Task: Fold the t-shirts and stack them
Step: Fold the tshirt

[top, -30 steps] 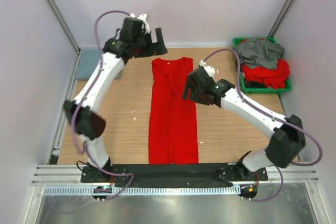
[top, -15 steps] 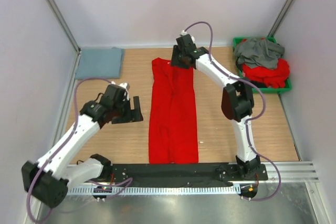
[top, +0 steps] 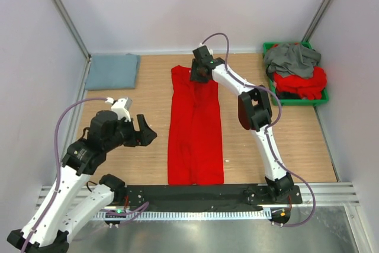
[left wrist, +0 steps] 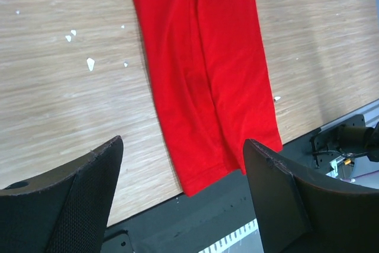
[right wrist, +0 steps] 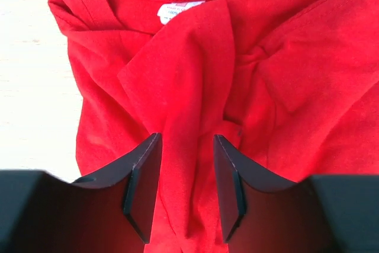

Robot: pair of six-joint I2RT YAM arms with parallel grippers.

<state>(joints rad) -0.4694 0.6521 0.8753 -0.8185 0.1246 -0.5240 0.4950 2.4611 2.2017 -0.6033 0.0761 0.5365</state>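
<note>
A bright red t-shirt [top: 195, 128] lies in a long narrow strip down the middle of the table, collar at the far end. My right gripper [top: 199, 75] is down on that collar end. In the right wrist view its jaws [right wrist: 186, 188] stand half apart astride a raised ridge of red t-shirt [right wrist: 195, 87], just below the white neck label [right wrist: 180, 10]. My left gripper [top: 143, 132] hovers open to the left of the strip. In its wrist view the left gripper [left wrist: 183, 188] frames the t-shirt's [left wrist: 201, 69] near hem, holding nothing.
A folded blue-grey t-shirt [top: 112, 70] lies at the back left corner. A green bin [top: 302, 102] at the back right holds a dark grey t-shirt [top: 293, 58] over red ones [top: 303, 84]. The black base rail [top: 195, 194] runs along the near edge.
The left arm swung from the back left to the near left of the strip. The right arm reached from mid-table to the collar end, and its jaws narrowed around the cloth.
</note>
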